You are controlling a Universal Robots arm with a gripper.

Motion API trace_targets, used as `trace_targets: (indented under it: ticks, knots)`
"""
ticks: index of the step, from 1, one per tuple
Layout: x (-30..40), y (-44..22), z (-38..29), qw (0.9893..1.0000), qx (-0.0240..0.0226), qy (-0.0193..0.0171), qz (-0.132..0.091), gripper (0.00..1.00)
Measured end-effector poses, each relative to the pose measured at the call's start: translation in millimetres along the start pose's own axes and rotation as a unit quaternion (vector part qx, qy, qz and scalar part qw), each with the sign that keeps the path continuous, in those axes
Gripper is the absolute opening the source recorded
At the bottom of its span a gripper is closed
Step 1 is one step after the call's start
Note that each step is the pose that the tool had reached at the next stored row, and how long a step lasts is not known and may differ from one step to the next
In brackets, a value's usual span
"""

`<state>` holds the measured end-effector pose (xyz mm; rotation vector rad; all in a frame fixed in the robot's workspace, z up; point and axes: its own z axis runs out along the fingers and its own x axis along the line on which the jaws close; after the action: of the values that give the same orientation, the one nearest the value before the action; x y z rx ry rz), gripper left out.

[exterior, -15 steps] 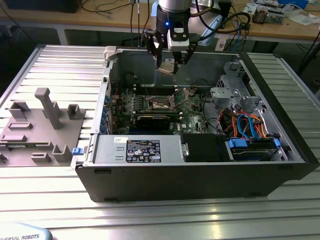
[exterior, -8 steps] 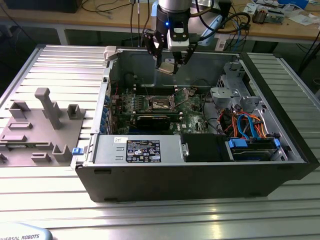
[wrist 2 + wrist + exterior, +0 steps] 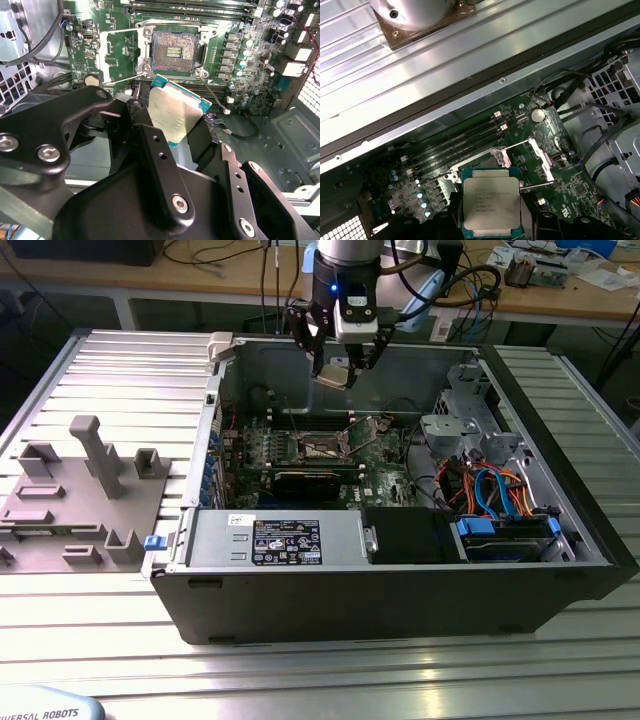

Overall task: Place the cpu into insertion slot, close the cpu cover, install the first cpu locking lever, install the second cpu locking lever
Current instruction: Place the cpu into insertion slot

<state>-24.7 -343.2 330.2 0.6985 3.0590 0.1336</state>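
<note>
My gripper [image 3: 338,368] hangs over the open computer case, shut on the cpu [image 3: 334,376], a small square chip with a silvery top. In both wrist views the cpu [image 3: 174,114] [image 3: 490,201] sits flat between the black fingers [image 3: 150,145], held by its edges. The insertion slot [image 3: 174,50] lies bare on the green motherboard, just beyond the chip, its dark contact field showing. In the exterior view the insertion slot [image 3: 324,447] is lower than the gripper and nearer the camera. The cpu cover [image 3: 118,54] stands swung open beside the slot. Thin wire levers [image 3: 216,99] stick out free.
A grey power-supply box [image 3: 290,540] fills the case's near side. A drive cage with blue and orange cables [image 3: 498,502] is at the exterior view's right. Memory slots [image 3: 200,7] run past the socket. A grey parts fixture [image 3: 85,490] lies outside the case on the ribbed table.
</note>
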Motion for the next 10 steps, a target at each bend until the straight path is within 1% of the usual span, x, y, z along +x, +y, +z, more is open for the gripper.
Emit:
trace_targets:
  ticks: [10]
  knots:
    - [0.0,-0.1,0.6,1.0,-0.0001,-0.0003,0.004,0.54]
